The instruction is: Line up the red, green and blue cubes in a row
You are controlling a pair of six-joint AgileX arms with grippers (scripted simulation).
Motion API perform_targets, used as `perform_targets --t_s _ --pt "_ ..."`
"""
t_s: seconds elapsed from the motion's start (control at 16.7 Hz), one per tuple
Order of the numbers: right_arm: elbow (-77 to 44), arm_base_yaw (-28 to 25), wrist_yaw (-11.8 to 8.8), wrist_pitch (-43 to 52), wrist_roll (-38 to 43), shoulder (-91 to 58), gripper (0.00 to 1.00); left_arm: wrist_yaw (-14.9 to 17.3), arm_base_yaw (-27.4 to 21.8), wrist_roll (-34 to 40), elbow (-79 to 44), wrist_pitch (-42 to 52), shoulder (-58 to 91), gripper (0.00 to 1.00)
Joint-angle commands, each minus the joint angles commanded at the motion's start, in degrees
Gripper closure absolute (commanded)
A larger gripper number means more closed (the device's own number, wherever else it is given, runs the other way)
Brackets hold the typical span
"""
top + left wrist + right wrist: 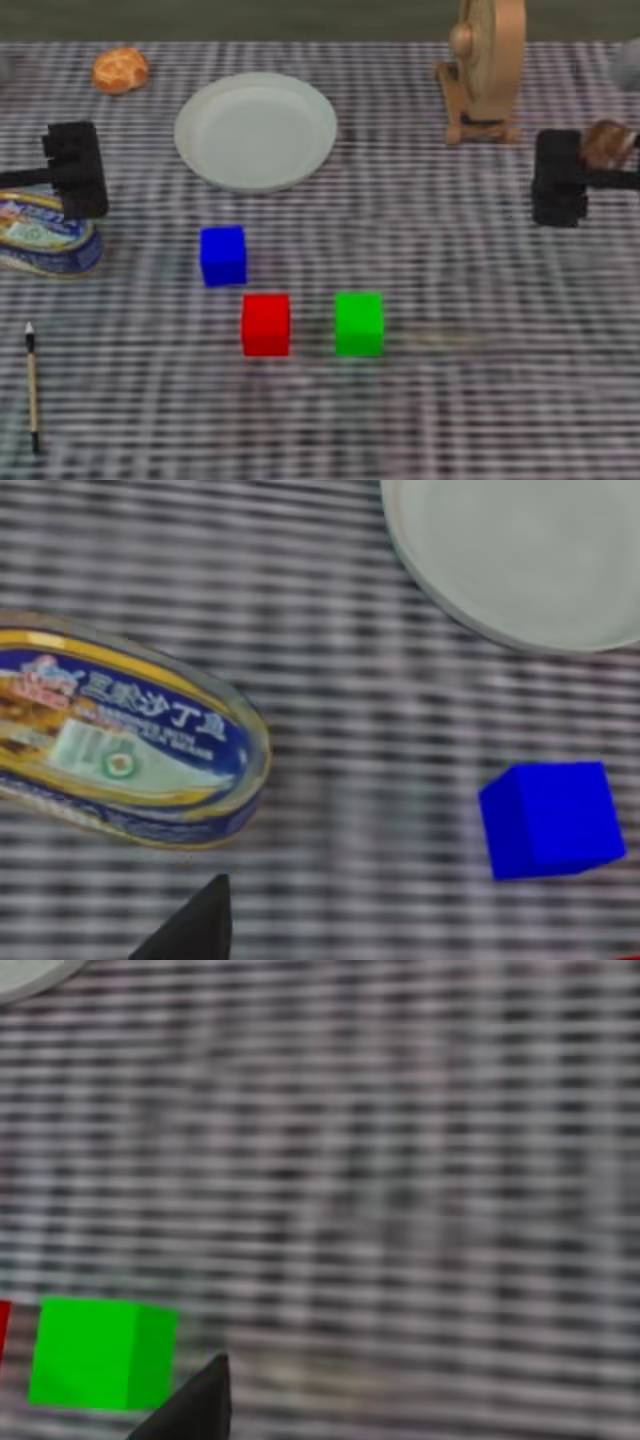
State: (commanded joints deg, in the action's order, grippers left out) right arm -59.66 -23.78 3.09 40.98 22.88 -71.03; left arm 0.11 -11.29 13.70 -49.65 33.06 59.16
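Though parked well apart at opposite sides of the striped cloth (450, 400), no telling of either grip: left gripper (75, 170) by the left edge, right gripper (560, 180) by the right edge, open or closed not visible in any view. Just under and in front of the left gripper, an oval fish tin (45, 235), close to the table's left edge; farther out from it toward the middle, the blue cube (223, 255), with the white plate (256, 130) behind. Well away from both grippers, near the centre front, the red cube (265, 323) and green cube (358, 322) side by side with a gap, the blue one just behind the red and shifted left, apart from it. Wide bare cloth between the green cube and the right gripper. On the tin (120, 740), seen only from the left wrist, white Chinese characters on a blue label, including 沙丁鱼 (sardine). From the right wrist, only the green cube (100, 1353), a red sliver and a plate rim. Only from above: bread roll (120, 70), wooden stand (485, 70), brush (33, 385), a brown lump (607, 143) beside the right gripper.
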Motion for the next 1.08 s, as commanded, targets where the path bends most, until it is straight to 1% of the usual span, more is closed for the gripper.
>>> perform_targets --t_s 0.3,0.6,0.84,1.08 --pt "24.65 9.67 -0.53 -16.1 -9.63 28.17 0.0 0.08 -5.15 6.13 -22.12 15.54 29.67 0.0" --pt "45.52 17.87 -1.63 -30.4 -17.49 53.28 0.0 0.14 -9.37 11.18 -40.38 27.75 51.28 0.0" --pt "56.26 21.98 -2.62 -38.31 -21.58 66.77 0.0 0.09 -11.58 13.88 -50.98 33.77 62.74 0.0" --pt "59.66 23.21 -3.09 -40.98 -22.88 71.03 0.0 0.06 -12.3 14.76 -54.36 35.59 66.2 0.0"
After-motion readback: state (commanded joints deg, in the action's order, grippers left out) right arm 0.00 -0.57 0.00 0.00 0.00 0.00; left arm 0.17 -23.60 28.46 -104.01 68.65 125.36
